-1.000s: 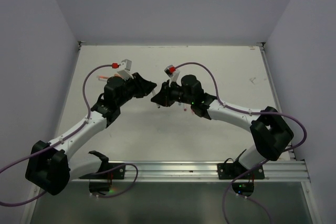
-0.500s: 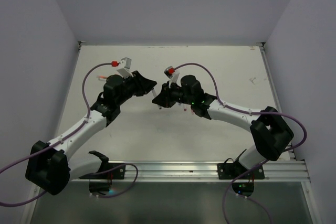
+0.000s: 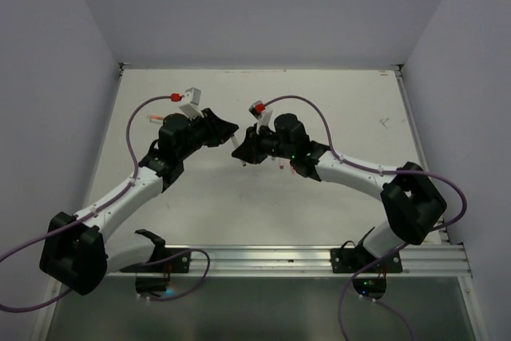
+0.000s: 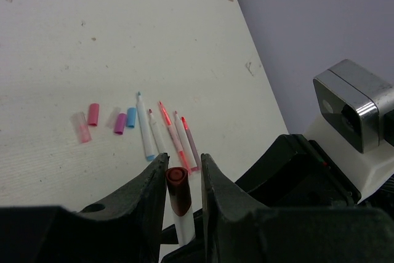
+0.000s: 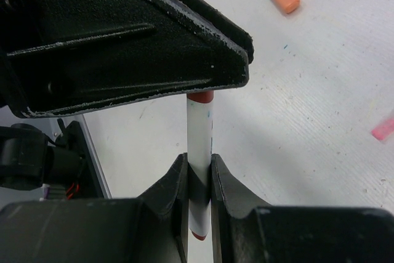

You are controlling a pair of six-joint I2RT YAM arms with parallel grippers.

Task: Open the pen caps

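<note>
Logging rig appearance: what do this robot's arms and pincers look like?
Left arm and right arm: white links, bulky black joints. Left pincer and right pincer: black, two-fingered. Purple cables loop to wrist cameras through red plugs.

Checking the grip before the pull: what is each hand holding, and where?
The right hand pinches the pen by its white barrel; the left hand flanks its red cap, but whether it grips is unclear.

Over the last 1 second the left gripper (image 4: 183,162) stayed nearly still, and its jaws appeared to narrow around the dark red cap (image 4: 177,185). The right gripper, with its pen (image 5: 199,122), also stayed nearly still in the top view.
</note>
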